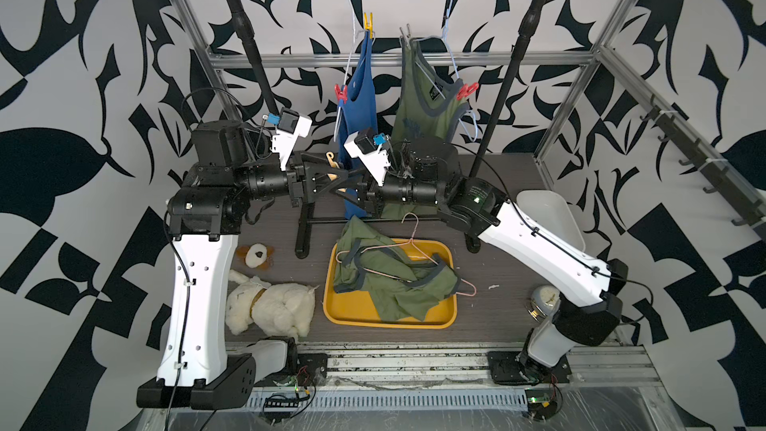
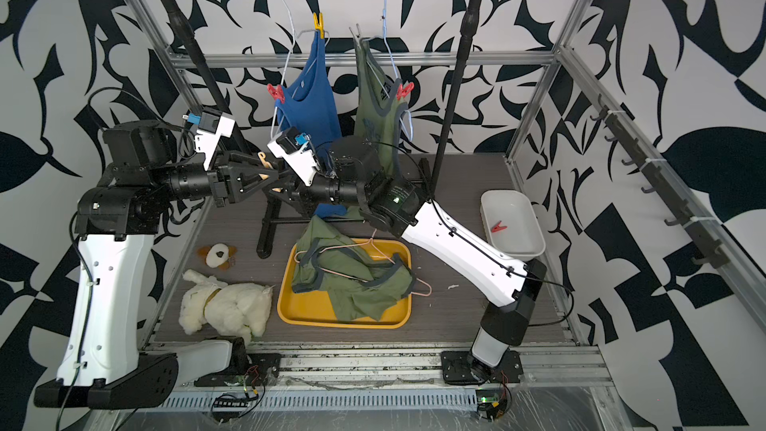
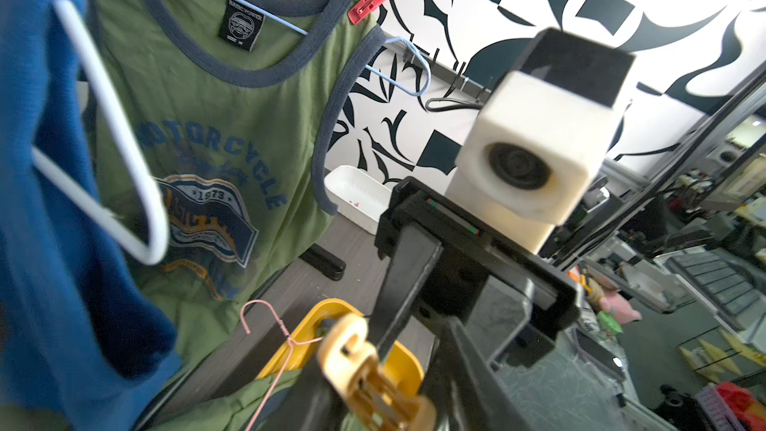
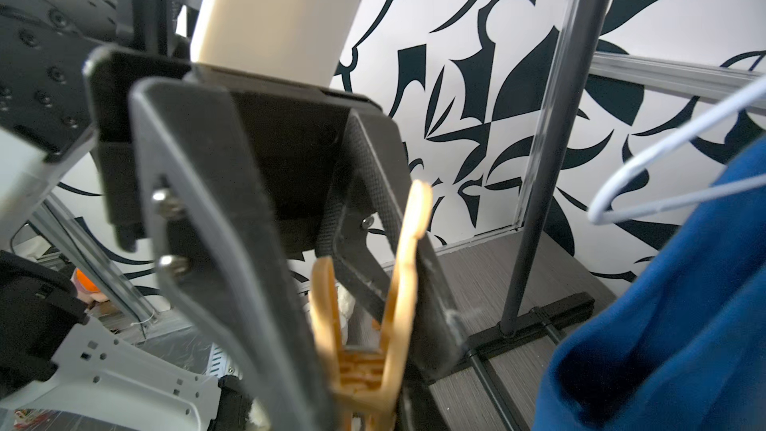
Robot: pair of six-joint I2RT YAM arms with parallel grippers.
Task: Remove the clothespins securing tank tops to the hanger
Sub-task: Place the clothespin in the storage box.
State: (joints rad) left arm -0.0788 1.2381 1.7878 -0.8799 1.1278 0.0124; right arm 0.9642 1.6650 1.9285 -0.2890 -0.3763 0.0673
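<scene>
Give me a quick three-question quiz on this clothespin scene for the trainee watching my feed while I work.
1. True or false: the blue tank top has no clothespins left on it.
2. Fill the blank: the white bin holds one ___ clothespin.
3. Count: how many clothespins are clipped on the blue tank top and the printed green tank top together?
Key: 1 false, a yellow clothespin and a red clothespin hold it. 2 red. 3 four: those two, plus a grey clothespin and a second red clothespin.
</scene>
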